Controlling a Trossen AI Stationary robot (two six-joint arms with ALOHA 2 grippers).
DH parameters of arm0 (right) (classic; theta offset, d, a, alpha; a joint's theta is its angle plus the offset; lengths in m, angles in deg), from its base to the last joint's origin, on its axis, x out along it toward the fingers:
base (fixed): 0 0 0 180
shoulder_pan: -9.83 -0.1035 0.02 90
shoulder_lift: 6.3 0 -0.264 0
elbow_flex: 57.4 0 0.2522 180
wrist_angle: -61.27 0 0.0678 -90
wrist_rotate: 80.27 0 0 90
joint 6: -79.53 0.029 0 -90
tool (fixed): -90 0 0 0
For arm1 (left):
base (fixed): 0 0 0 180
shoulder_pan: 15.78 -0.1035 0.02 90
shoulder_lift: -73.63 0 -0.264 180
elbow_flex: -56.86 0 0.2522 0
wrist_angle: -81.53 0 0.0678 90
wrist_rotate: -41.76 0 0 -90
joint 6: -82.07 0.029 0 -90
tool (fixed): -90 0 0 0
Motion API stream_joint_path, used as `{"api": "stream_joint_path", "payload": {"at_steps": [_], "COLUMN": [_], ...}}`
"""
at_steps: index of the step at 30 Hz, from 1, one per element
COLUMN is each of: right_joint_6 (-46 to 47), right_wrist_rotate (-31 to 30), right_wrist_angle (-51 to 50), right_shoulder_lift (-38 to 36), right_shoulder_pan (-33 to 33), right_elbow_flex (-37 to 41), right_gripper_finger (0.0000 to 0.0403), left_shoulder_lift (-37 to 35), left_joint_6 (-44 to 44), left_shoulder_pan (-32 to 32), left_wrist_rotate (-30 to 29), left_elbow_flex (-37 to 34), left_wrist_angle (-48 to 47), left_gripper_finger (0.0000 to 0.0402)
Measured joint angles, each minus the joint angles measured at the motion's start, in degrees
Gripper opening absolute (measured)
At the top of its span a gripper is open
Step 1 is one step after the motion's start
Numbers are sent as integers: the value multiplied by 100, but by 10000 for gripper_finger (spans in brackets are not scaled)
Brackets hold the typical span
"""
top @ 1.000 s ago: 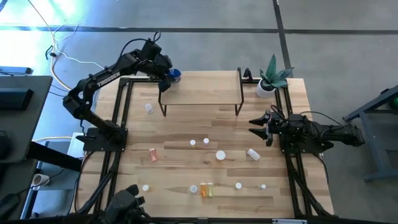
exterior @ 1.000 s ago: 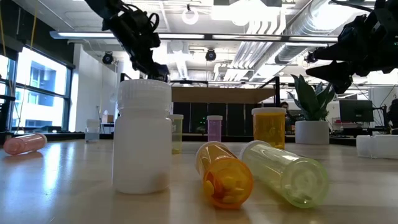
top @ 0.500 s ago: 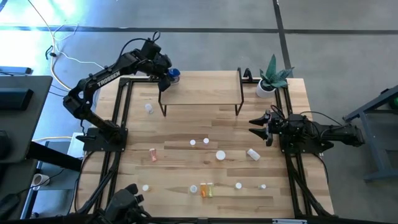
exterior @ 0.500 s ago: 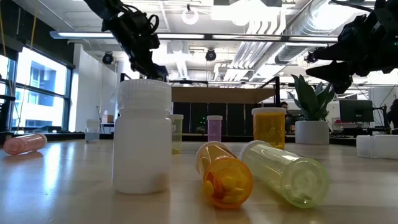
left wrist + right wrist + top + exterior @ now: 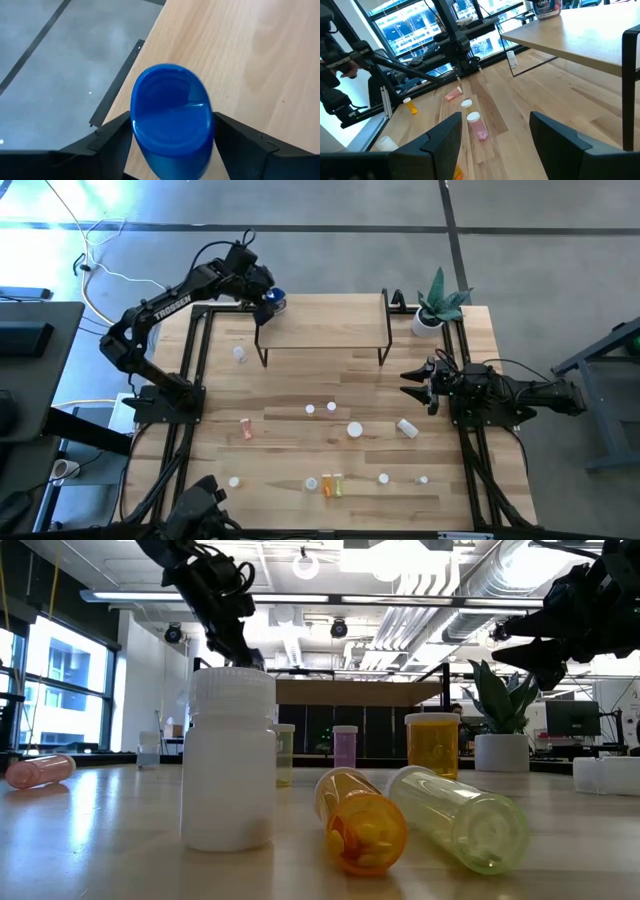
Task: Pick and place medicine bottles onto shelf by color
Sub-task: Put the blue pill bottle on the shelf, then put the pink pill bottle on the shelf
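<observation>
While the left hand (image 5: pixel 270 301) lets go of the blue-topped bottle (image 5: pixel 171 114) upright on the shelf's (image 5: pixel 330 330) far left corner, the right hand (image 5: pixel 415 382), fingers spread, waits off the shelf's right end.

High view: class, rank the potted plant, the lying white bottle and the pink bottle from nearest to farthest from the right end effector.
1. Lying white bottle, just in front of the right end effector.
2. Potted plant, at the table's far right corner.
3. Pink bottle, on the left side.

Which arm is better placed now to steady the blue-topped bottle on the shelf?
The left. Its claw is open around the blue-topped bottle on the shelf's left corner. The right claw waits open beside the table's right edge, holding nothing.
</observation>
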Motion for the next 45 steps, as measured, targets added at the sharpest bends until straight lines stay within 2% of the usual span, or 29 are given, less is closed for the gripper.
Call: {"api": "stream_joint_path", "payload": {"at_steps": [10, 19, 24, 30, 33, 38, 41, 45], "right_joint_6": [-1, 1, 0, 1, 1, 6, 419, 970], "right_wrist_rotate": [0, 0, 0, 0, -1, -2, -9, -353], "right_wrist_angle": [2, 2, 2, 2, 2, 2, 42, 162], "right_shoulder_lift": [0, 0, 0, 0, 0, 0, 0, 2], "right_shoulder_pan": [-1, -1, -1, -1, 0, 1, 1, 1], "right_elbow_flex": [1, 1, 0, 1, 0, 0, 5, 8], "right_gripper_finger": [224, 224, 224, 224, 224, 224, 224, 224], "left_shoulder_lift": [-572, -1368, -1757, -2019, -2066, -2269, -2390, -2552], "left_joint_6": [-202, -1303, -1939, -2292, -2524, -3008, -3414, -3989], "left_shoulder_pan": [6, 93, 488, 1360, 1780, 2341, 2583, 2779], "left_wrist_rotate": [-20, -23, 50, 63, 459, 1045, 1009, 906], "left_elbow_flex": [1, 1, 1, 1, -34, -579, -1147, -1867], "left_wrist_angle": [46, 194, 197, 192, 190, 753, 1455, 2599], "left_gripper_finger": [258, 257, 257, 257, 257, 257, 257, 257]}}
